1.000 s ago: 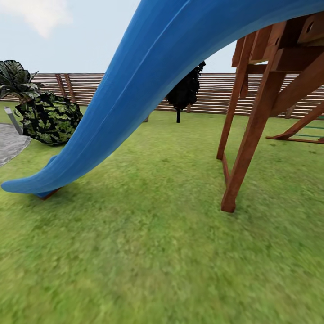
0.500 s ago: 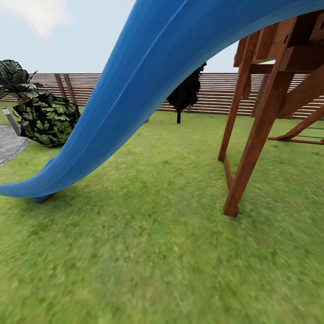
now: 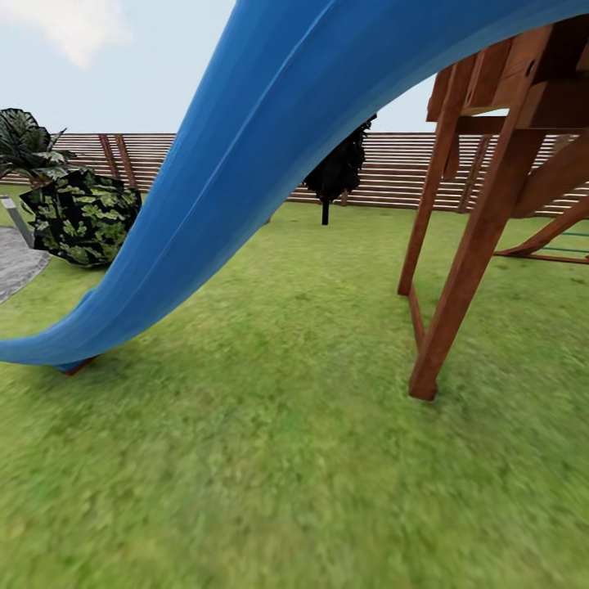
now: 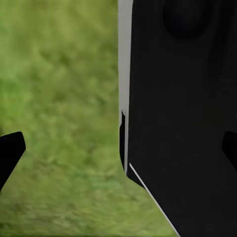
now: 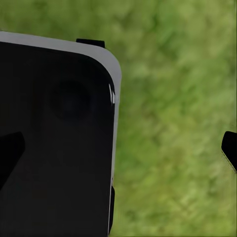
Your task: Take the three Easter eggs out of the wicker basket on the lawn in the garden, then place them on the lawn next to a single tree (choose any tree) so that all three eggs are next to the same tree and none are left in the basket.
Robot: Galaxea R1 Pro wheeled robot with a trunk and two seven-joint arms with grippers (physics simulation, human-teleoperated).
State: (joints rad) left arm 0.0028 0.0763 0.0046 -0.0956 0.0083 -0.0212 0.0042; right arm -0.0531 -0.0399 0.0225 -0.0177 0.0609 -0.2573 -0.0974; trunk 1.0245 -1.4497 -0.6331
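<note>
— While we scan from the left of the head view, what do we meet first?

— We see a grey paved patch (image 3: 15, 268) at the edge, then a leafy dark-green bush (image 3: 80, 214) with a broad-leafed plant (image 3: 24, 141) behind it. Next comes the blue slide (image 3: 245, 155), sweeping down from the upper right so that its foot rests on the lawn (image 3: 270, 474) at the left.

— And further right?

— Under the slide's arch we see a narrow black tree (image 3: 337, 164) before the slatted wooden fence (image 3: 393, 168). Right of that stand the reddish-brown wooden legs of the play frame (image 3: 466, 254), planted in the grass.

— What of our jaws?

— In the left wrist view, the left gripper (image 4: 118, 148) has its dark tips set wide apart, with grass and a black body panel (image 4: 182, 118) between them. The right gripper (image 5: 121, 150) is likewise spread wide over grass, with nothing held.

— And the task's things?

— We see only the black tree and the lawn, spreading across the whole foreground.
</note>
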